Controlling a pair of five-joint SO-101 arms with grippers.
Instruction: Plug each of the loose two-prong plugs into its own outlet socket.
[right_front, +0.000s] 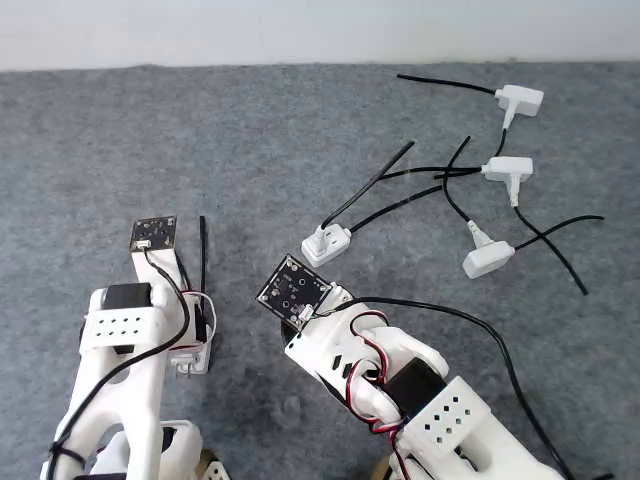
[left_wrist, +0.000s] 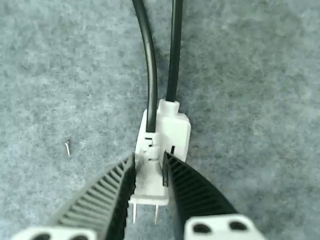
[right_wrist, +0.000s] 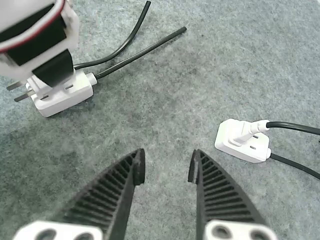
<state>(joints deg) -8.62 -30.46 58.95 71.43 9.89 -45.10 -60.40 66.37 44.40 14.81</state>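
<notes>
The grey felt worktop (right_front: 250, 140) ends at a pale wall (right_front: 300, 30) at 12 o'clock; its widest bare stretch runs from 9 to 12 o'clock. Black cables crowd the part from 1 to 3 o'clock, where white connectors (right_front: 507, 170) lie well apart from both arms; I cannot tell whether each of these is joined.

The left gripper (left_wrist: 148, 160) sits low at about 7 o'clock in the high view; its fingers (left_wrist: 112, 192) are pressed against the two flanks of a white plug (left_wrist: 149, 182), pinching it. The plug's two metal prongs point back toward the wrist camera and stand bare; a white socket block (left_wrist: 175, 127) lies against the plug's side, touching it. A black cable (left_wrist: 150, 65) leaves the plug and another black cable (left_wrist: 175, 50) leaves the block; the two run off side by side across open felt.

The right gripper (right_wrist: 167, 159) hovers near 6 o'clock; its fingers (right_wrist: 125, 187) are spread, with bare felt between them, and hold nothing. Near it, toward 1 o'clock in the high view, a second socket block (right_front: 326, 243) lies flat with a small white plug seated on top (right_wrist: 250, 131); open felt surrounds this pair.
</notes>
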